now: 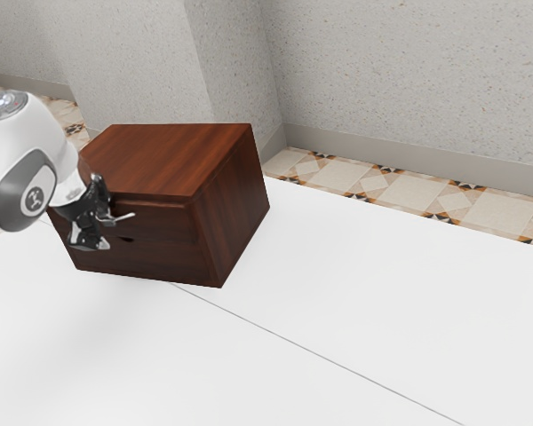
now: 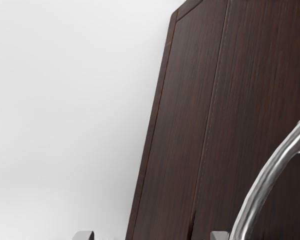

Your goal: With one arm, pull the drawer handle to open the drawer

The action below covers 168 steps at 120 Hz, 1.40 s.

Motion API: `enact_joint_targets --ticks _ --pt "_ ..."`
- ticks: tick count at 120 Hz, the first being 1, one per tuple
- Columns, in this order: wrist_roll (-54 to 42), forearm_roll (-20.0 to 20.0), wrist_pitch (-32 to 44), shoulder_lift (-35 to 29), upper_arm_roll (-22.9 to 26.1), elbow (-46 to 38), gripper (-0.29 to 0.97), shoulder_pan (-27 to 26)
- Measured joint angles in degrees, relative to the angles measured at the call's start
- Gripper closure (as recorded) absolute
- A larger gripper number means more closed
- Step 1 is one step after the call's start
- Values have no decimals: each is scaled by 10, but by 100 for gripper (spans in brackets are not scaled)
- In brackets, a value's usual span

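The white bench carries a dark wooden cabinet. Its drawer front faces me, the silver handle curving off it. My gripper hangs close against it, fingers spread, the handle just outside one.

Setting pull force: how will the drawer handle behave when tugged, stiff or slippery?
The drawer handle looks like solid metal, so it is likely stiff. Its smooth curved bar may slip in a loose grip. The cabinet shows no fixing and might slide.
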State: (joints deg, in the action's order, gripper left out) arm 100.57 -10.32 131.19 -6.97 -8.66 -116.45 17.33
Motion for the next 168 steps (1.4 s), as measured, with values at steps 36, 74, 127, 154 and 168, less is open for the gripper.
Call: enact_joint_targets --ticks 36,74,127,154,168 --pt "3 -1 3 -44 1 -41 49 4" --pt "6 1 7 -85 4 -88 49 6" --pt "16 -4 16 -161 5 -157 49 12" --pt "1 -9 9 -166 4 -159 48 11" --pt "-13 -10 -5 -172 3 -163 48 13"
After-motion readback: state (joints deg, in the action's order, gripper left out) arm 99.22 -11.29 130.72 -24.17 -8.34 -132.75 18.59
